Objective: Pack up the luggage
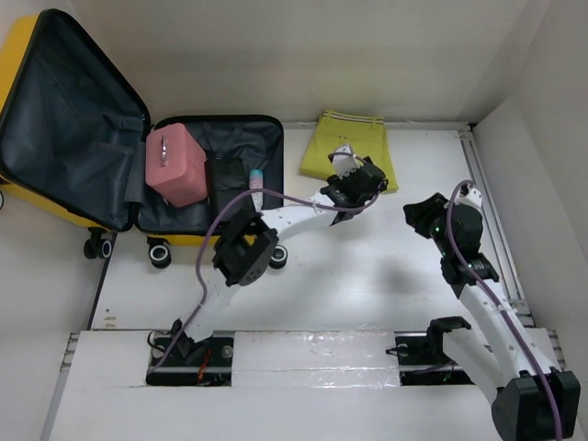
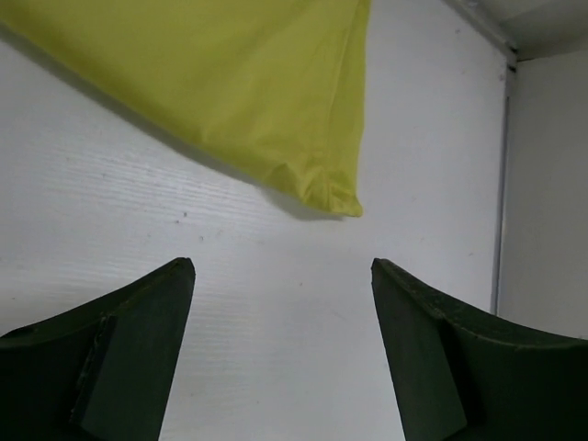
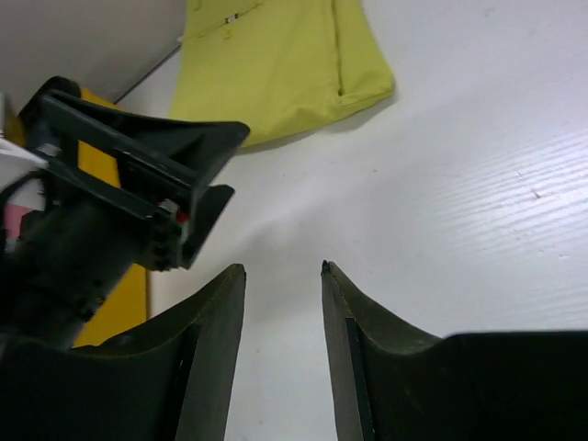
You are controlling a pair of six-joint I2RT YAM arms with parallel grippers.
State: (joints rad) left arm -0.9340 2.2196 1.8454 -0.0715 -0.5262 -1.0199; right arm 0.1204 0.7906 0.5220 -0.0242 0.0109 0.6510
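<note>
Two arm bases sit at the near edge of the white table (image 1: pixel 367 276), one left and one right. Walls close off the table's far and right sides, and a rail runs along the right edge. A broad bare stretch lies between the arms, from the luggage across to the right wall.

One luggage (image 1: pixel 64 119) lies open at the far left corner. Its lid is tilted up past the table's left edge and its base shell lies flat on the table. The long axis runs near to far, with the hinge between the two halves and the caster wheels pointing at the near edge. Two wheels show clearly, and what looks like a third is partly behind the left arm.

One folded yellow garment (image 1: pixel 354 142) lies by the far wall, right of the luggage and apart from it.

One pink pouch (image 1: pixel 176 165) stands in the base shell, with a dark item (image 1: pixel 225 184) and a pale tube (image 1: pixel 256 184) beside it.

The left tool (image 2: pixel 283 266) hangs at the garment's near corner, spread wide and empty. The right tool (image 3: pixel 283 268) stands to its right over bare table, narrowly parted and holding nothing.
</note>
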